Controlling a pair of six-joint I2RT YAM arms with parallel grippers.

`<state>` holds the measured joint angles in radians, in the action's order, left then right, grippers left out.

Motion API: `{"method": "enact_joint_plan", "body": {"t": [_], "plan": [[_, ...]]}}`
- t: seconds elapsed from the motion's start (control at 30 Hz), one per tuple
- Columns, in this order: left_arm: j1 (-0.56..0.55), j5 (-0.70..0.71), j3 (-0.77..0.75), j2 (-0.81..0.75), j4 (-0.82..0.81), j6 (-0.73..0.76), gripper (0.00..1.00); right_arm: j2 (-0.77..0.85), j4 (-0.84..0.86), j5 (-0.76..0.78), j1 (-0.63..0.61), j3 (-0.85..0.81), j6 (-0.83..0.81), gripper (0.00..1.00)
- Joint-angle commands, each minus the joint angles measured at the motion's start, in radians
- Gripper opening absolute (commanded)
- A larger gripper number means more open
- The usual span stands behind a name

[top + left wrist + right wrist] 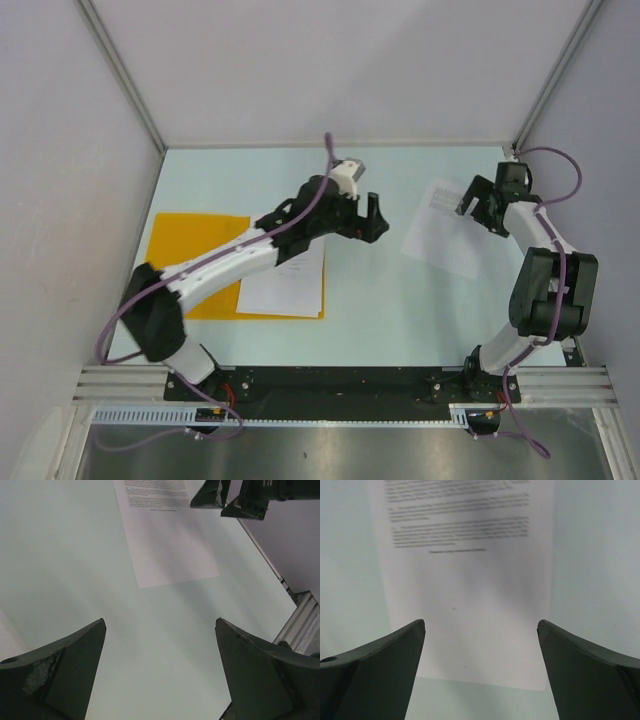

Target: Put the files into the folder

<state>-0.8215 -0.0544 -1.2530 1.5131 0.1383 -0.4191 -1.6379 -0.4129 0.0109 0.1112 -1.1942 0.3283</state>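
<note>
**Flat sheet, tricky pickup**

The loose sheet lies well right of the folder, flat on the table. A bad pinch could crumple it or shove it away. A second sheet lies on the folder's right half. My right gripper hovers tipped over the loose sheet, jaws wide, empty. My left gripper reaches out between, also spread and empty.

Orange folder lies flat, 1 sheet on it, another sheet apart.
</note>
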Motion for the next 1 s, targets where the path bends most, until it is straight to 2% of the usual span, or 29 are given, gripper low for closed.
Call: {"method": "enact_joint_plan", "body": {"t": [0.0, 0.03, 0.13, 0.17, 0.37, 0.57, 0.97], "plan": [[-0.034, -0.060, -0.208, 0.224, -0.216, -0.050, 0.90, 0.018, -0.020, -0.069, 0.094, 0.042, -0.026, 1.00], [-0.037, -0.076, -0.258, 0.348, -0.221, -0.069, 0.88, 0.020, -0.004, -0.081, 0.111, 0.063, -0.015, 1.00], [-0.044, -0.143, -0.440, 0.519, -0.244, -0.139, 0.79, 0.020, 0.013, -0.109, 0.169, 0.096, -0.002, 1.00], [-0.045, -0.151, -0.474, 0.612, -0.281, -0.185, 0.78, 0.016, 0.019, -0.133, 0.186, 0.105, 0.008, 0.98], [-0.045, -0.203, -0.678, 0.889, -0.399, -0.371, 0.78, 0.006, 0.123, -0.200, 0.232, 0.192, 0.026, 0.96], [-0.045, -0.205, -0.735, 1.001, -0.470, -0.503, 0.79, -0.014, 0.181, -0.203, 0.232, 0.240, 0.032, 0.95], [-0.044, -0.170, -0.661, 1.046, -0.368, -0.725, 0.80, -0.028, 0.261, -0.261, 0.214, 0.326, 0.077, 0.93]]}}
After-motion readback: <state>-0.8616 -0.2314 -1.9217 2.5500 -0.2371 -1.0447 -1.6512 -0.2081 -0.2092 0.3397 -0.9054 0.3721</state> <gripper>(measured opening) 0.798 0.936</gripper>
